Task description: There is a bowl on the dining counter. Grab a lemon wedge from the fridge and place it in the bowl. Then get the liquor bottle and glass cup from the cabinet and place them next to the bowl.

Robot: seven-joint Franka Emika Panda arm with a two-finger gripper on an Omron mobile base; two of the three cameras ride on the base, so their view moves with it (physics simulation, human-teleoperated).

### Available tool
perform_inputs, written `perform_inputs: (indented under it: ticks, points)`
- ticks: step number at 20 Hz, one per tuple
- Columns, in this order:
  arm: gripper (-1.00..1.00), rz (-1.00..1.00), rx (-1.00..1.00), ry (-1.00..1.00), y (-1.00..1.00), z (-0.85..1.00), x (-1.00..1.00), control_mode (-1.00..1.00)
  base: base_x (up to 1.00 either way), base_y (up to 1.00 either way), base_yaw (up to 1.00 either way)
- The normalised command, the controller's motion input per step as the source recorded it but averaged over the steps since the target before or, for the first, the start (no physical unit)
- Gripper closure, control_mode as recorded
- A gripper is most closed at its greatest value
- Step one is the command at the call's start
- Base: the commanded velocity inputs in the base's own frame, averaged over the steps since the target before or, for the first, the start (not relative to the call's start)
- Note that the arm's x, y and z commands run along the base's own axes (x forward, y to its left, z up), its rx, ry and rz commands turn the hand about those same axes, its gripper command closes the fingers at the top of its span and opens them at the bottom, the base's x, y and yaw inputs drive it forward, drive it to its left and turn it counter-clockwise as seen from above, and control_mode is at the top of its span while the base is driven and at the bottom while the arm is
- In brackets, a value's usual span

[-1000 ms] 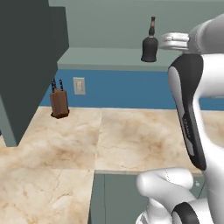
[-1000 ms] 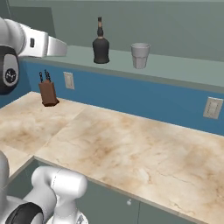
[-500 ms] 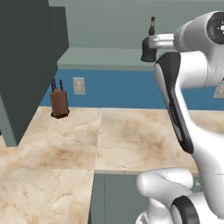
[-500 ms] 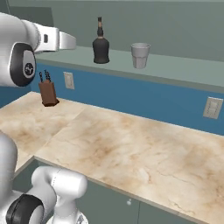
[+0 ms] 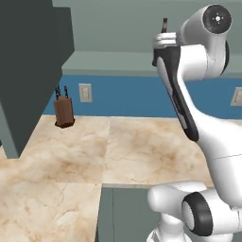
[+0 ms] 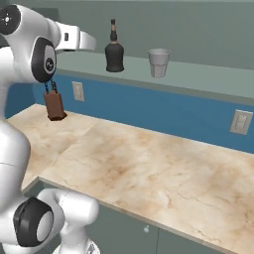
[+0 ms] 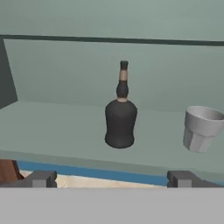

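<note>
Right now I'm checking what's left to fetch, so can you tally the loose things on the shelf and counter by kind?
Liquor bottle: 1, standing on the cabinet shelf
Glass cup: 1, on the same shelf, apart from the bottle
Knife block: 1, on the counter by the blue wall
Total: 3

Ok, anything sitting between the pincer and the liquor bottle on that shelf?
Nothing: in the hand view, bare shelf runs from the open pincer to the liquor bottle. The glass cup stands off to one side.
</note>
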Motion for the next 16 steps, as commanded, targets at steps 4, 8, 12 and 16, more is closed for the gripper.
perform_inputs:
  ticks: [4, 8, 12, 16]
  points:
    - [-1.0, 0.0, 0.0, 0.0, -0.04, 0.0, 0.47, -1.0, 0.0, 0.0, 0.0]
    - [-1.0, -0.01, 0.0, 0.0, -0.17, 0.0, 0.39, -1.0, 0.0, 0.0, 0.0]
    - [-1.0, -0.02, 0.0, 0.0, -0.26, -0.05, 0.35, -1.0, 0.0, 0.0, 0.0]
    - [-1.0, -0.03, 0.0, 0.0, -0.21, 0.0, 0.37, -1.0, 0.0, 0.0, 0.0]
